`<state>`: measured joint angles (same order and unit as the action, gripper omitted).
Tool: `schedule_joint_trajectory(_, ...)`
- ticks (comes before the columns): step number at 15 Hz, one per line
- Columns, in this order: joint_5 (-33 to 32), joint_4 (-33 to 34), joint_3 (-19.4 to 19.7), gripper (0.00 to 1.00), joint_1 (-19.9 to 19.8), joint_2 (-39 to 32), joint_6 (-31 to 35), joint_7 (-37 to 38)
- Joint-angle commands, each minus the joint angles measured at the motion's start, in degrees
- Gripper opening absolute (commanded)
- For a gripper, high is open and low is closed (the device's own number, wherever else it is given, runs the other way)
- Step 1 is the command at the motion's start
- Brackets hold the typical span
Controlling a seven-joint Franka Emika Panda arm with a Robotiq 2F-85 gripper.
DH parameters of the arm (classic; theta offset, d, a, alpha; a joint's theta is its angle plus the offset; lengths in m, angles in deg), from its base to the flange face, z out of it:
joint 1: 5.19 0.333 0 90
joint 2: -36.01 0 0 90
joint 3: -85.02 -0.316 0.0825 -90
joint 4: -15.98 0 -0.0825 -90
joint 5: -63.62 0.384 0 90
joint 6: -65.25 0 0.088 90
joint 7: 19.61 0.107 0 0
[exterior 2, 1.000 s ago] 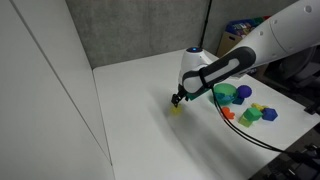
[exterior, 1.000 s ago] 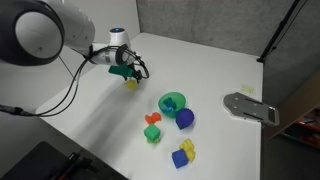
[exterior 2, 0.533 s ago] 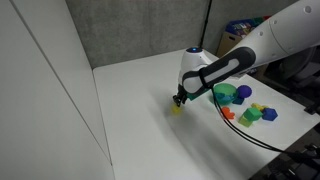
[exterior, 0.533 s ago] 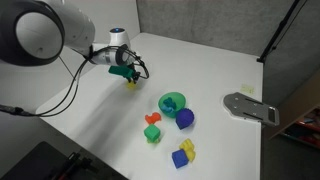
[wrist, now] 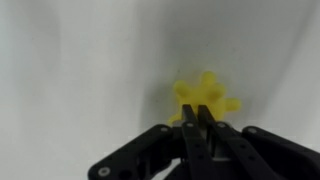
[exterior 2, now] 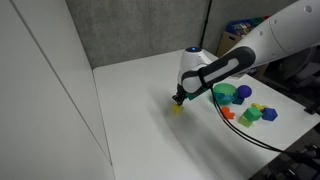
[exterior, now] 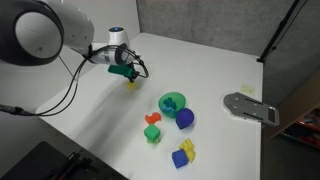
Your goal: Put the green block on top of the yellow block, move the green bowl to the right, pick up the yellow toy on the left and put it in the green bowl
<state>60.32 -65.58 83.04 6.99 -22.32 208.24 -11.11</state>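
Observation:
My gripper hangs low over the left part of the white table, its jaws drawn together on the near edge of the yellow toy, a bright star-like piece. Both exterior views show the gripper right over the toy. The green bowl stands well to the right of it. The green block lies near the bowl, beside an orange piece. A small pale yellow bit, seemingly a flat tag, lies by a grey plate.
A blue ball stands next to the bowl. A blue and yellow pair of blocks lies near the front edge. A grey metal plate juts over the table's right edge. A cable trails from the arm.
The jaws have closed from wide open onto the yellow toy. Arm and toy have stayed in place.

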Motion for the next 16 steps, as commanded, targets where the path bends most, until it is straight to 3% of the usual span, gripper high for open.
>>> schedule_joint_trajectory(1, 0.4, -0.6, -0.3, 0.03, -0.5, 1.2, -0.3, -1.1)
schedule_joint_trajectory(8, 0.3, -6.2, -0.2, 0.03, -1.8, 8.1, 0.0, -2.2)
schedule_joint_trajectory(16, 0.3, -19.6, 0.9, 0.03, -5.9, 21.3, 0.4, -4.4)
